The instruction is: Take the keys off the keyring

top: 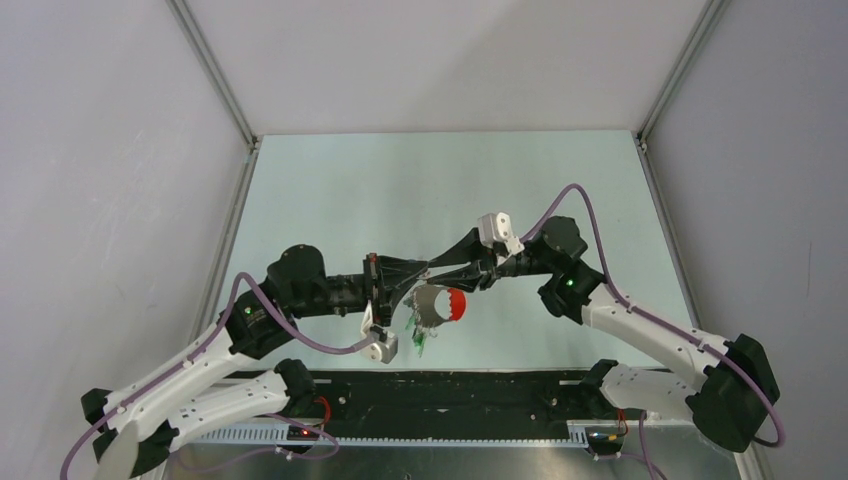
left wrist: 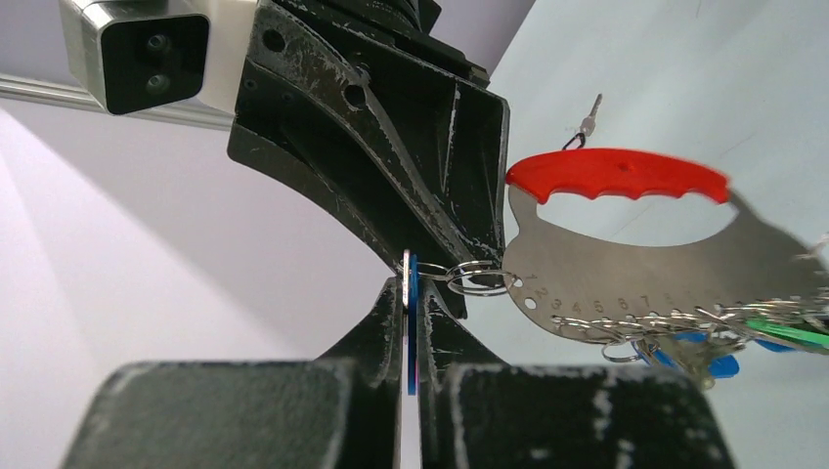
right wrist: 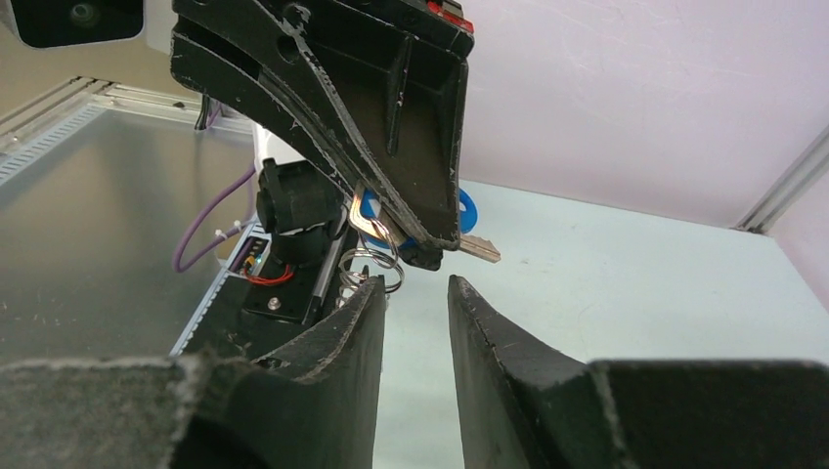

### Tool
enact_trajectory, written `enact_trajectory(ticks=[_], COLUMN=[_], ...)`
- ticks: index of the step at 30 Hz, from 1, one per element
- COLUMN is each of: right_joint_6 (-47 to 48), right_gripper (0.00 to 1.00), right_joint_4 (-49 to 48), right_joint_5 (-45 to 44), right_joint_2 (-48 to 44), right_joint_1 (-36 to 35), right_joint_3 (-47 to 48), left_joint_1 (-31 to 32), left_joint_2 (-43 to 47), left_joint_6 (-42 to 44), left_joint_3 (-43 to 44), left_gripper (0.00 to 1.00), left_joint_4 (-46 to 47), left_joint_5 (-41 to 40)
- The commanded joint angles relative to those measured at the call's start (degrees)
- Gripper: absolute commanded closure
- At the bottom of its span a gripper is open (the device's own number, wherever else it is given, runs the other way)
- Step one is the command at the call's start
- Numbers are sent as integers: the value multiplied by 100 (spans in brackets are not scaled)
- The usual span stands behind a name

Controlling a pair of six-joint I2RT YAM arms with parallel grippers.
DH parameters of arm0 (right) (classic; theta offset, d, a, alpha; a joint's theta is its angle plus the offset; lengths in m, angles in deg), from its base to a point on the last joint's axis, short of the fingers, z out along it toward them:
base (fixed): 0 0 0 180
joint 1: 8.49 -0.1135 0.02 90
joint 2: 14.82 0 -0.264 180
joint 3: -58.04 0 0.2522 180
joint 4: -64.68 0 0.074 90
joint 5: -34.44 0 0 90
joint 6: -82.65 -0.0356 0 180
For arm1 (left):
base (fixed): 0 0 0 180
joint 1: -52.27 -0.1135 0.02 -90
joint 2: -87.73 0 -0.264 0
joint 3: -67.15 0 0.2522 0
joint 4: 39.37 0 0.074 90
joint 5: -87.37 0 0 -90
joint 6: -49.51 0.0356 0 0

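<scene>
Both arms meet over mid-bench, with the work carried in the air above the bench (top: 330, 190)

Left hand (left wrist: 411, 293) is shut flat on the blue-tagged key (left wrist: 413, 269), pinching the tag edge-on. My reading is that this fixes the key while the rings are worked. From that key two small split rings (left wrist: 469, 280) chain across to the keyring (left wrist: 626, 264), a steel plate with numbered holes and a red loop (left wrist: 616, 176) on top. It hangs free to one side, with the rest of the keys (left wrist: 723, 344) bunched along its lower edge (green and blue tags, count unclear)

Right hand (right wrist: 415, 293) faces the left one tip to tip, fingers apart with nothing between them. The split rings sit just beside one fingertip (right wrist: 367, 303). Judgement: it is placed to take a ring, so the two hands can work key and ring apart

Room: open bench beyond and to both sides. The tight spot is between the two hands, whose tips nearly touch. A small key (left wrist: 589, 115) lies well apart on the bench, out of the way. Risk: a jerk could set the hanging bunch swinging
</scene>
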Motion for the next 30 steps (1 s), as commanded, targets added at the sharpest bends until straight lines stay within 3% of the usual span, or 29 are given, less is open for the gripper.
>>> enact_trajectory(ticks=[1, 5, 9, 14, 19, 22, 30], right_joint_6=[-89, -226, -337, -494, -833, -1433, -4377], right_gripper=[66, 67, 74, 100, 100, 100, 100], right_joint_4=[-335, -434, -524, -497, -428, -434, -225], right_joint_5=[88, 248, 351, 372, 317, 38, -1602], right_joint_2=[73, 100, 118, 98, 29, 1, 166], right_joint_1=[-103, -165, -196, -185, -69, 26, 97], right_joint_3=[303, 325, 325, 330, 333, 336, 381], left_joint_1=[17, 17, 17, 17, 16, 21, 19], left_joint_2=[42, 19, -5, 34, 148, 213, 46], left_joint_6=[12, 105, 137, 196, 236, 242, 332], left_joint_3=[294, 270, 286, 313, 294, 236, -3], left_gripper=[100, 100, 100, 100, 100, 100, 100], left_joint_4=[341, 329, 335, 333, 333, 332, 340], left_joint_5=[102, -63, -124, -193, -349, -438, -436])
